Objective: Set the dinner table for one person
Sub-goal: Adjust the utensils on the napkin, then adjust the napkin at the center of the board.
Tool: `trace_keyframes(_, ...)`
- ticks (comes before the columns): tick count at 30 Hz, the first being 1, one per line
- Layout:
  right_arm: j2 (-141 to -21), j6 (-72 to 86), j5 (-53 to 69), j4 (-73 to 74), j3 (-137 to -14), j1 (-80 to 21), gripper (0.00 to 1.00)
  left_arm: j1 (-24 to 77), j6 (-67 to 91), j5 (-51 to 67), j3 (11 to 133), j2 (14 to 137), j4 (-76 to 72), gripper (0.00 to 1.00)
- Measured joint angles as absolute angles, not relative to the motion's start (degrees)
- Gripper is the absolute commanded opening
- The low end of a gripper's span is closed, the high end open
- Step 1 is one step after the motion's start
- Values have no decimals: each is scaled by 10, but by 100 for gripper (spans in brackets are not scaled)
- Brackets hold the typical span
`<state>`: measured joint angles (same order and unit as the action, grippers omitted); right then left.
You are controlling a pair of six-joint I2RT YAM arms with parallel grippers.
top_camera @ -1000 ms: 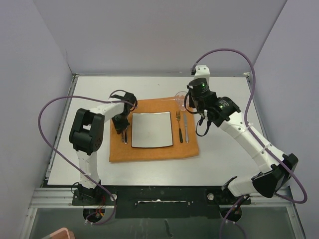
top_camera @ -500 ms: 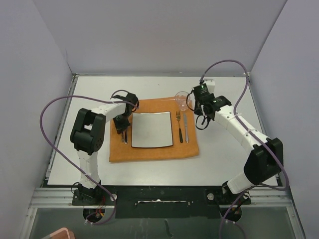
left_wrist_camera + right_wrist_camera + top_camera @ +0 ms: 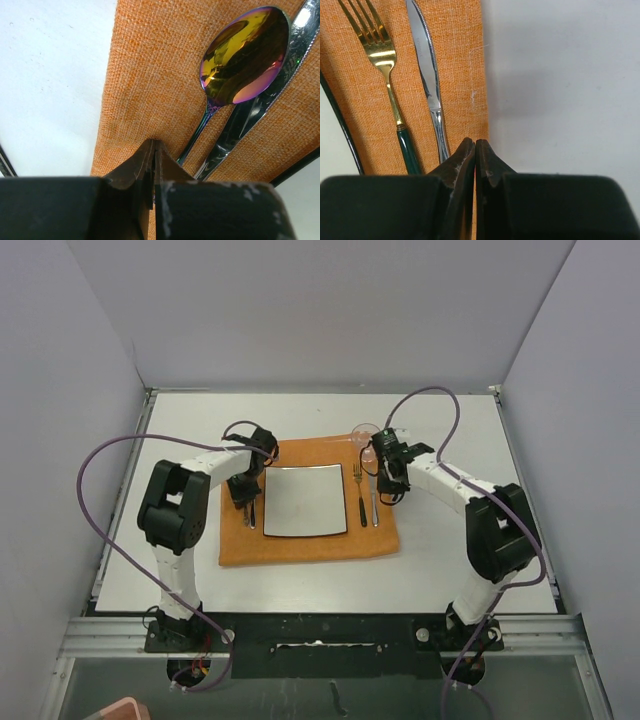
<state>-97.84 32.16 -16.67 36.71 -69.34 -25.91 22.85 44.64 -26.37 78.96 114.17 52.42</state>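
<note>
The dinner table [image 3: 440,560] is a white top carrying an orange mat [image 3: 310,545] with a square white plate [image 3: 304,500] in its middle. Right of the plate lie a gold fork with a green handle [image 3: 380,55] and a silver knife [image 3: 425,65]. My right gripper [image 3: 475,142] is shut and empty, low over the mat's right edge beside the knife handle. Left of the plate lie an iridescent spoon [image 3: 245,55] and a silver utensil [image 3: 250,115]. My left gripper [image 3: 154,145] is shut and empty, just short of the spoon's handle.
A clear glass [image 3: 365,435] stands at the mat's far right corner, just behind the right wrist. Bare white table [image 3: 560,75] lies right of the mat and also left of it [image 3: 50,75]. Grey walls close in three sides.
The right arm has folded in and come down, bringing its shut gripper from high up to low over the mat's right edge by the knife. The left arm has barely moved.
</note>
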Motion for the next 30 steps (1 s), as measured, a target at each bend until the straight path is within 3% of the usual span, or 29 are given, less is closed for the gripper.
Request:
trace_keyframes(19, -1080, 334, -155, 369, -728, -259, 0, 229, 421, -218, 787, 1115, 490, 0)
trace_keyframes(30, -1081, 364, -180, 369, -726, -258, 0, 220, 369, -227, 825, 990, 479, 0)
